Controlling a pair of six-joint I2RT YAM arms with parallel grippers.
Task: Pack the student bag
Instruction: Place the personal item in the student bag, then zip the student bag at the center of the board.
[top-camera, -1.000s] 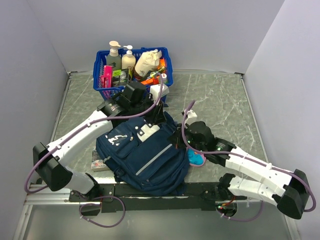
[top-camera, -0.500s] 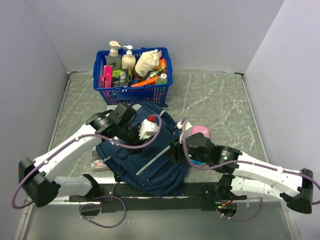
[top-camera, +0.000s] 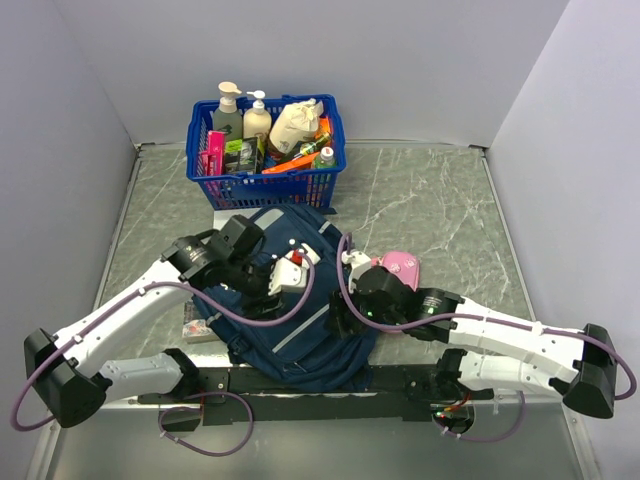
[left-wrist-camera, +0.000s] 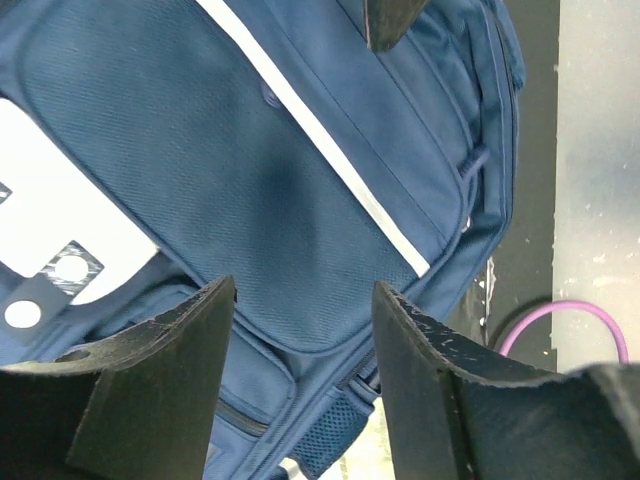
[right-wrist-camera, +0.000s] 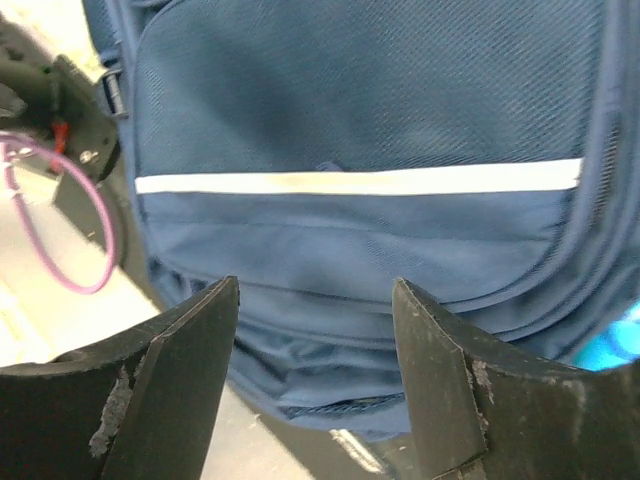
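The student bag (top-camera: 290, 310), a large navy blue fabric backpack with a pale stripe and white patches, lies front-up on the grey marbled bench (top-camera: 440, 200). It sits between the 2 arms, its top just beside the blue plastic mesh basket (top-camera: 265, 185) of bottles and its lower end over the dark rail at the near edge.

The left end effector (left-wrist-camera: 300, 390) hangs over the bag's front pocket, fingers apart with nothing between them. The right end effector (right-wrist-camera: 310, 380) hovers over the striped panel from the other side, fingers also spread and empty. Neither touches the fabric as far as the wrist views show.

The step in hand looks like taking a fresh hold on the bag to open it. It would probably go best with 1 end effector pinching a raised seam or pocket edge to steady the soft fabric while the other seeks a zip pull. No pull is clearly visible here. A rounded pink item (top-camera: 402, 266) lies just beside the bag.
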